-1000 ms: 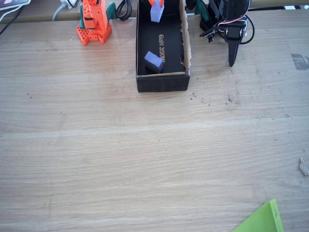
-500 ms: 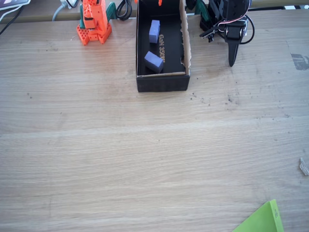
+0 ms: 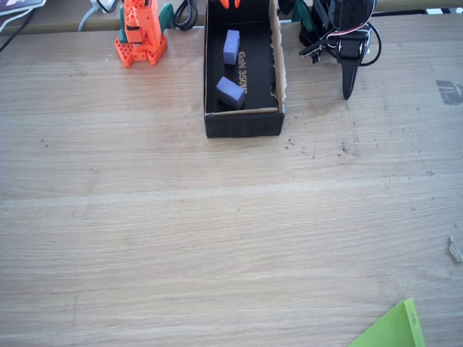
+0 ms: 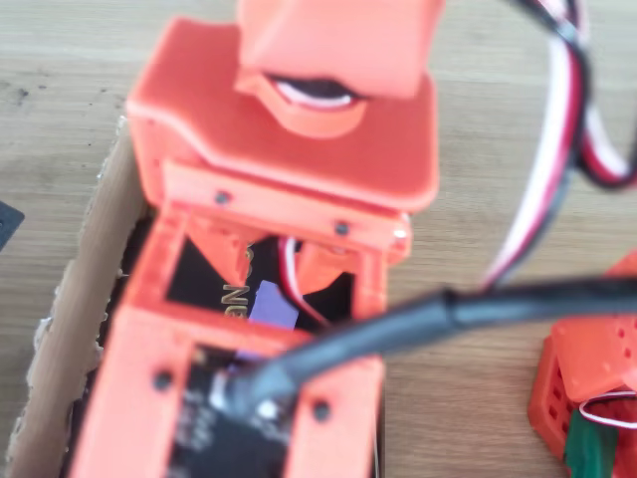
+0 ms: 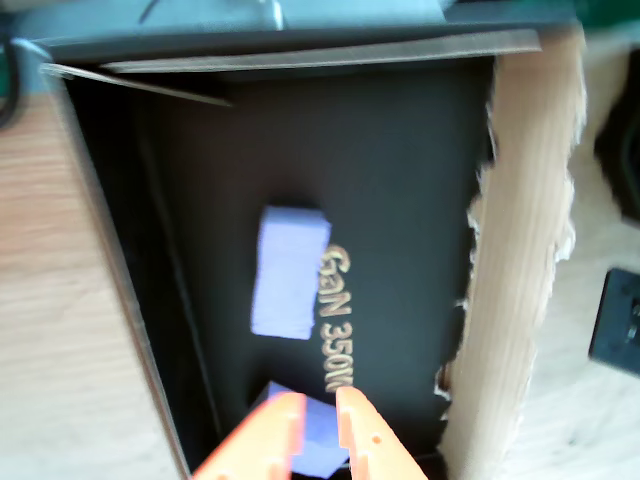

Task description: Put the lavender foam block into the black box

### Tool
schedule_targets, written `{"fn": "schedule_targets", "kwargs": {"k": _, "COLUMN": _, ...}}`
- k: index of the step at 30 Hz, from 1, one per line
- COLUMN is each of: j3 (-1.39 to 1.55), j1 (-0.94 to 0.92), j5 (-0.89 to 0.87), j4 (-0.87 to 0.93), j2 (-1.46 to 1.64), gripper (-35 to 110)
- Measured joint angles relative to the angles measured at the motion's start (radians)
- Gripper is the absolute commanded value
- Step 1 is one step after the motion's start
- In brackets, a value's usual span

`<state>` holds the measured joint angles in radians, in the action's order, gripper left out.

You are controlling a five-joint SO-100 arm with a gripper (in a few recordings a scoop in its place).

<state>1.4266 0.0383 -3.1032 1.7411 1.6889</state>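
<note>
Pale wooden bench (image 3: pixel 217 238), with the small pale lavender foam brick (image 5: pixel 288 272) lying flat on the floor of the long black cardboard box (image 5: pixel 410 180).

Above it, the orange two-fingered tool (image 5: pixel 315 430) hung empty, its tips only a sliver apart. The brick lay beside the gold lettering, clear of the squatter, darker blue-purple cube (image 3: pixel 231 92) nearer the box's front end. I judged the risk lay in the pull-away: a low swing could clip the torn brown cardboard wall (image 5: pixel 520 250) and drag the box, or nudge the cube beneath the tips.
</note>
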Motion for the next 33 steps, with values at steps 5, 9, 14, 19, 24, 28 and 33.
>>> {"fn": "schedule_targets", "kwargs": {"k": 5, "j3": 0.021, "j1": 0.028, "j5": -0.044, "j4": 0.005, "j2": 0.052, "gripper": 0}}
{"fn": "schedule_targets", "kwargs": {"k": 9, "j3": 0.072, "j1": 0.063, "j5": -0.051, "j4": 0.011, "j2": 0.127, "gripper": 0}}
{"fn": "schedule_targets", "kwargs": {"k": 14, "j3": 0.158, "j1": 0.089, "j5": -0.051, "j4": 0.023, "j2": 0.225, "gripper": 0}}
{"fn": "schedule_targets", "kwargs": {"k": 19, "j3": 0.161, "j1": 0.086, "j5": -0.051, "j4": 0.023, "j2": 0.232, "gripper": 0}}
{"fn": "schedule_targets", "kwargs": {"k": 24, "j3": 0.161, "j1": 0.077, "j5": -0.051, "j4": 0.023, "j2": 0.232, "gripper": 0}}
{"fn": "schedule_targets", "kwargs": {"k": 28, "j3": 0.161, "j1": 0.077, "j5": -0.051, "j4": 0.014, "j2": 0.225, "gripper": 0}}
{"fn": "schedule_targets", "kwargs": {"k": 33, "j3": 0.161, "j1": 0.063, "j5": -0.051, "j4": -0.002, "j2": 0.209, "gripper": 0}}
